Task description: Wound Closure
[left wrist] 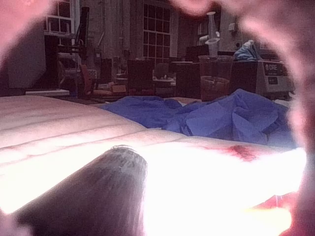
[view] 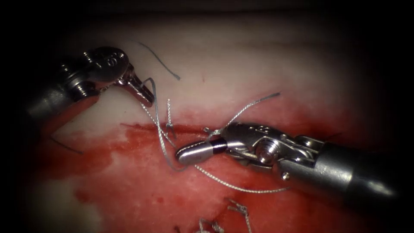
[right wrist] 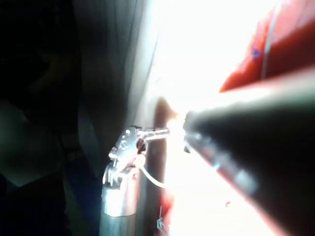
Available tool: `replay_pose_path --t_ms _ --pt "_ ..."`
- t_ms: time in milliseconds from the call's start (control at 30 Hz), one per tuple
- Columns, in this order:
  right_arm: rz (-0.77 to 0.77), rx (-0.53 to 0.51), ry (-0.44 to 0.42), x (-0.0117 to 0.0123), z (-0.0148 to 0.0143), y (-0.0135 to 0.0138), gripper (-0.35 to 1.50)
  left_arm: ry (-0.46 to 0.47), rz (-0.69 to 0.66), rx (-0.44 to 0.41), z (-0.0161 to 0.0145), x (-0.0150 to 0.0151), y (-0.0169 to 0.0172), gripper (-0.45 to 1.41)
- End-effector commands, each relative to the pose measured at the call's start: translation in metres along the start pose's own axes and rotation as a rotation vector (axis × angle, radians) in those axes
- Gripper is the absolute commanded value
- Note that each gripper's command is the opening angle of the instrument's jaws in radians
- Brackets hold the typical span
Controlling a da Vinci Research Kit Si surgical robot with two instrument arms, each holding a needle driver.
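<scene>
Two tools over tissue (view: pixel 258 56): left tool (view: pixel 144 96) clamped on thread (view: pixel 158 125) above cut (view: pixel 142 127); right tool (view: pixel 189 152) closed, needle unseen.

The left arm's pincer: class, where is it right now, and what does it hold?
In the endoscope view, the left arm's pincer sits upper left, above the cut, shut on the thread.
</scene>
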Motion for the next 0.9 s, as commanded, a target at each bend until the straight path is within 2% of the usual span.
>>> replay_pose_path --t_ms 33,100,133,200,233,267,300,367,400,500,800,867,900 --pt "-0.011 -0.023 0.005 -0.0013 0.0015 0.0004 -0.35 0.010 -0.020 0.011 -0.0009 0.0015 0.0000 -0.45" --pt "-0.012 -0.050 -0.013 -0.0014 0.0023 0.0008 -0.35 0.019 -0.072 0.032 -0.0008 0.0013 0.0000 -0.45" --pt "-0.011 -0.073 -0.049 -0.0015 0.0027 0.0011 -0.35 0.029 -0.098 0.055 -0.0005 0.0011 -0.0001 -0.45" --pt "-0.009 -0.067 -0.068 -0.0017 0.0027 0.0011 -0.35 0.034 -0.109 0.067 -0.0004 0.0010 0.0000 -0.45" --pt "-0.035 -0.037 -0.094 -0.0019 0.0027 0.0011 -0.35 0.027 -0.124 0.057 -0.0002 0.0008 0.0001 -0.45" --pt "-0.223 0.071 -0.161 -0.0026 0.0023 0.0010 -0.35 0.016 -0.135 0.043 0.0000 0.0007 0.0002 -0.45" --pt "-0.302 0.108 -0.165 -0.0029 0.0019 0.0013 -0.35 0.013 -0.135 0.037 0.0000 0.0007 0.0002 -0.45" --pt "-0.335 0.133 -0.136 -0.0030 0.0013 0.0017 -0.35 -0.010 -0.131 -0.009 -0.0002 0.0006 0.0003 -0.45" --pt "-0.417 0.202 -0.114 -0.0035 0.0005 0.0020 -0.35 -0.053 -0.119 -0.079 -0.0005 0.0002 0.0004 -0.45" --pt "-0.504 0.248 -0.122 -0.0044 -0.0009 0.0024 -0.35 -0.067 -0.101 -0.105 -0.0011 -0.0004 0.0005 -0.45" --pt "-0.523 0.326 -0.163 -0.0057 -0.0031 0.0025 -0.35 -0.070 -0.098 -0.126 -0.0022 -0.0001 0.0012 -0.45" --pt "-0.539 0.354 -0.164 -0.0053 -0.0027 0.0021 -0.35 -0.036 -0.100 -0.144 -0.0022 0.0002 0.0016 -0.45" --pt "-0.551 0.347 -0.154 -0.0046 -0.0019 0.0015 -0.35 0.010 -0.098 -0.208 -0.0019 0.0007 0.0020 -0.45"
